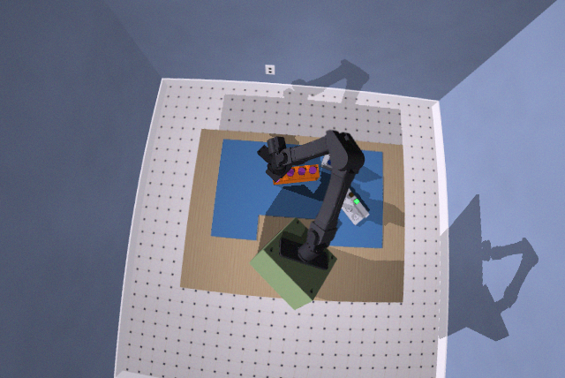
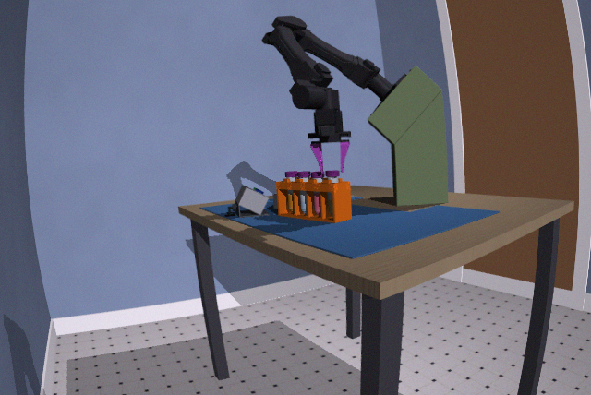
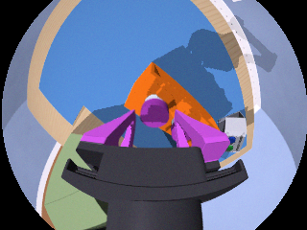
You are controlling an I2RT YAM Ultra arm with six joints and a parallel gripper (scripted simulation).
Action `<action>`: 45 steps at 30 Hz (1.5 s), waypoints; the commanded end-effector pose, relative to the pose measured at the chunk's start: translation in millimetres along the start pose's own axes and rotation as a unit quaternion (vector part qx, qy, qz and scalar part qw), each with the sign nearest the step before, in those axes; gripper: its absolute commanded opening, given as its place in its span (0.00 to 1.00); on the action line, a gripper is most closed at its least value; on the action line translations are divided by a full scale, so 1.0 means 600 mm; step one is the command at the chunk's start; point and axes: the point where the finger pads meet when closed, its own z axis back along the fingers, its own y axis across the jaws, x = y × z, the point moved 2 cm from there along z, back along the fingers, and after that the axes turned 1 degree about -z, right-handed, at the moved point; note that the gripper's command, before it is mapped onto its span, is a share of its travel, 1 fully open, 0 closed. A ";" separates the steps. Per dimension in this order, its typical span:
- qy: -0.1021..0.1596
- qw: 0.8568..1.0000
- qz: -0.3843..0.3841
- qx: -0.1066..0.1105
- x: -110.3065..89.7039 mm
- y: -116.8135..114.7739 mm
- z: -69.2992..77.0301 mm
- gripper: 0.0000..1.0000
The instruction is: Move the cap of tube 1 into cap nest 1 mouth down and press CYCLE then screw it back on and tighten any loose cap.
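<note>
The hand (image 2: 331,161) is hovering half-open, holding nothing, above tube 1's cap (image 3: 153,110), apparently releasing it.

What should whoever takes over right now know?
Claw: open, holding nothing, fingers either side of tube 1's cap.
Decapping station: all four caps sit on their tubes.
Console: a green spot shows; whether it is the lamp or the READY key, I cannot tell.
Done: cap 1 is on its tube; tightness cannot be judged.
Left: lift clear, confirm the green lamp, press READY.
</note>
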 end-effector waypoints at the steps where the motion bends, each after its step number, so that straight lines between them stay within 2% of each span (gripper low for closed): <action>1: -0.006 1.000 0.000 0.001 0.005 0.000 0.004 0.49; 12: -0.006 1.000 0.000 0.001 0.005 0.000 0.004 0.49; 19: -0.006 0.991 -0.131 0.002 0.005 0.000 -0.002 0.49; 41: -0.006 0.991 -0.131 0.002 0.006 -0.002 -0.009 0.49; 42: -0.006 0.991 -0.131 0.002 0.007 -0.002 -0.009 0.00; 45: -0.006 0.991 -0.131 0.002 0.007 -0.002 -0.009 0.00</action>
